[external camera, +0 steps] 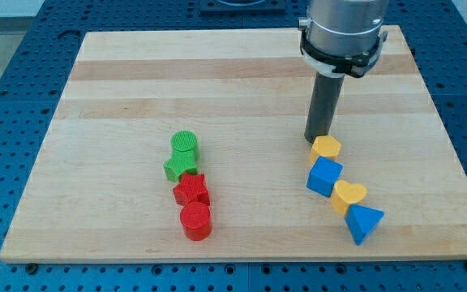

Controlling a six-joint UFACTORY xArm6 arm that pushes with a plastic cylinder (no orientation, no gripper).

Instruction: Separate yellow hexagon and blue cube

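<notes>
Nearest the view's bottom, a blue plastic triangular block (pixel 365 222) lies against a yellow plastic heart-shaped block (pixel 349 195); to the view's left a red plastic cylinder (pixel 195 221), a red plastic star block (pixel 191 191), a green plastic star block (pixel 177 167) and a green plastic cylinder (pixel 185 144) stand in a touching column. Farther up the pale wooden surface (pixel 136 81), the blue plastic cube (pixel 324 176) touches the yellow plastic hexagon block (pixel 326 148) above it. My tip (pixel 319 141) rests at the hexagon's upper-left edge, touching or just beside it. There are no jaws, only the dark rod, holding nothing. Both blocks look light, rigid and smooth, likely to slide or spin easily; I judge a push through the hexagon's flat side, near its middle and directed away from the cube, would part them without twisting.
</notes>
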